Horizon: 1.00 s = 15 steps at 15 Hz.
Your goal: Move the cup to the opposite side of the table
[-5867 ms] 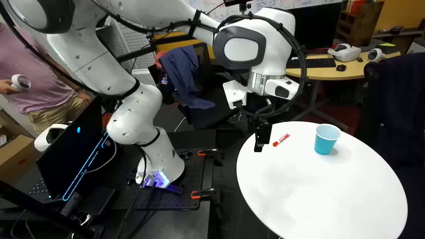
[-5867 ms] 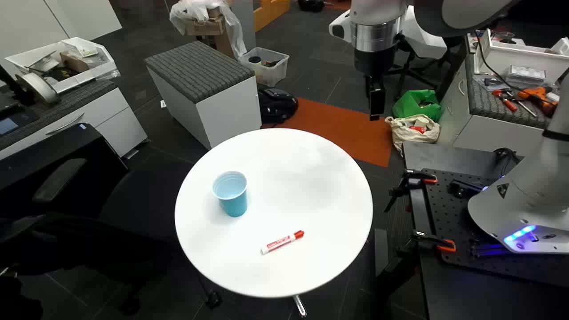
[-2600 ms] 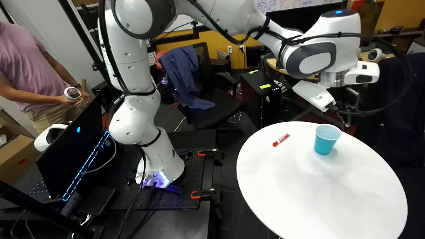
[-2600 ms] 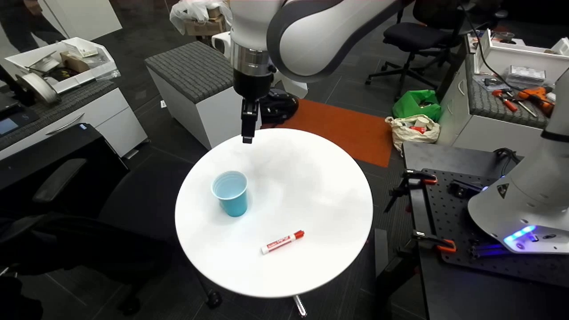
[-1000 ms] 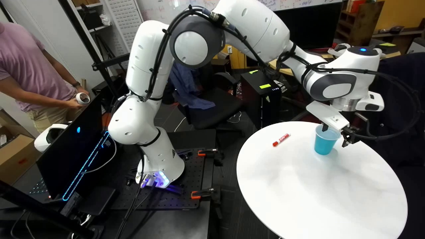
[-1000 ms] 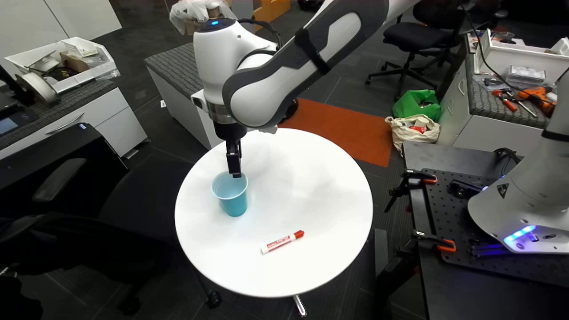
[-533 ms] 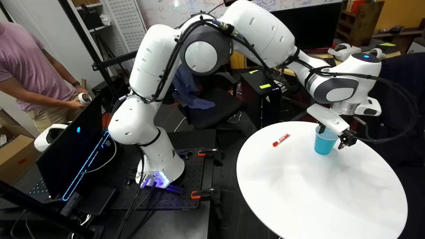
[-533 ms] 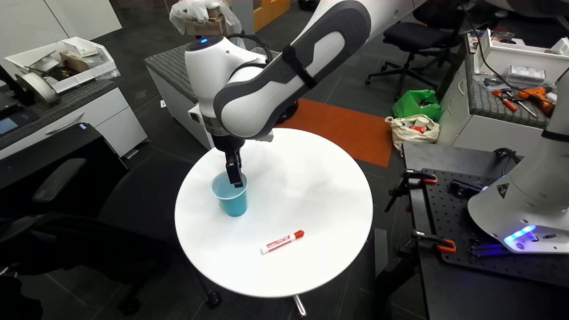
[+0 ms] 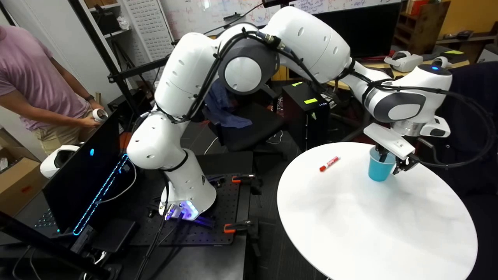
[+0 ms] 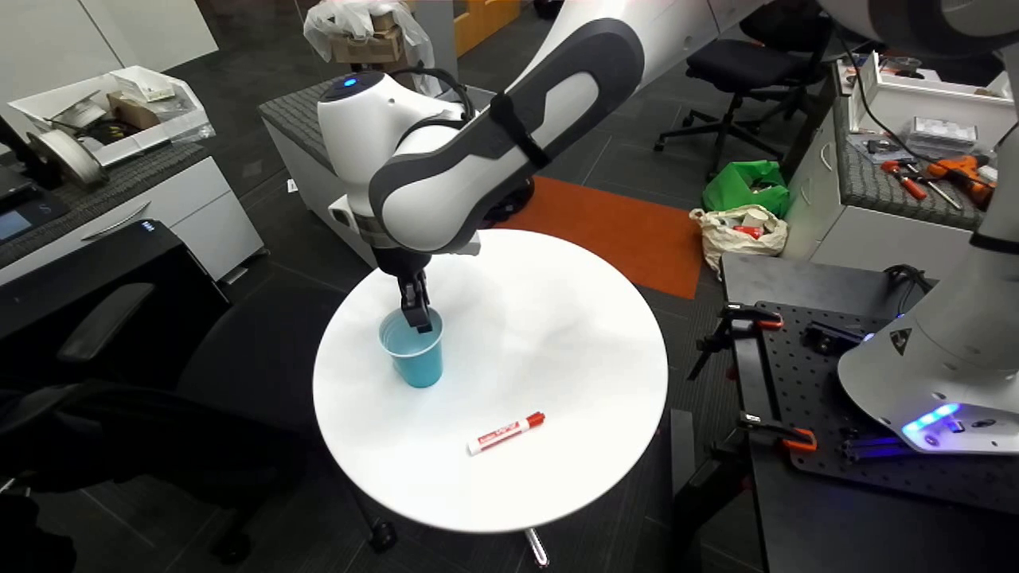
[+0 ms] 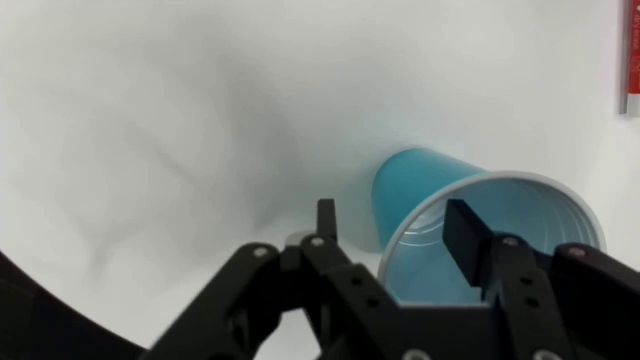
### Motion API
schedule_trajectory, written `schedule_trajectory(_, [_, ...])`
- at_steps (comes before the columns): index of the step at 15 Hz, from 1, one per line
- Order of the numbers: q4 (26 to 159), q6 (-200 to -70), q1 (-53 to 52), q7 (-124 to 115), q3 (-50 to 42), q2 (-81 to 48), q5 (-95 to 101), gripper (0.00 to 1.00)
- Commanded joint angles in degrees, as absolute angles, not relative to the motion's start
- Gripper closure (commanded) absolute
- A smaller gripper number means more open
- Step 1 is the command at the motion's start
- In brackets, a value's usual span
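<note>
The light-blue tapered cup point(image 9: 378, 171) stands upright on the round white table point(image 9: 373, 233), near its edge. It also shows in an exterior view point(image 10: 419, 368) and in the wrist view point(image 11: 415, 180). My gripper point(image 9: 389, 165) is open at the cup's rim. In the wrist view my gripper point(image 11: 390, 219) has its right finger point(image 11: 467, 240) over or in the cup's mouth. Its left finger point(image 11: 327, 217) is outside the cup, with a gap to the wall. The near rim is hidden behind the gripper body.
A red and white marker point(image 10: 506, 434) lies on the table near the cup. A black chair point(image 10: 247, 366) stands beside the table on the cup's side. The black desk point(image 9: 218, 256) carries the robot base and orange-tipped clamps point(image 9: 235, 228).
Over these seconds the arm has swung across to the cup and come down to its rim. In the last half second the gripper shifted slightly. The cup and marker have not moved.
</note>
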<state>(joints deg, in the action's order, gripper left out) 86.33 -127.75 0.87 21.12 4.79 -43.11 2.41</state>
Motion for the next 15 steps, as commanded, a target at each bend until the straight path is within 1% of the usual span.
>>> schedule_trajectory(1, [82.71, -124.54, 0.71, 21.99, 4.96, -44.53, 3.54, 0.72])
schedule_trajectory(4, [81.98, -124.05, 0.68, 22.02, 4.9, -44.63, 3.92, 0.96])
schedule_trajectory(5, [81.78, -123.94, 0.67, 22.0, 4.87, -44.63, 4.09, 0.99])
schedule_trajectory(10, [81.6, -123.51, 0.23, 20.92, 4.54, -43.38, 4.44, 0.99])
schedule_trajectory(15, [84.09, -124.63, 0.6, 19.65, 4.49, -39.96, 3.73, 0.99])
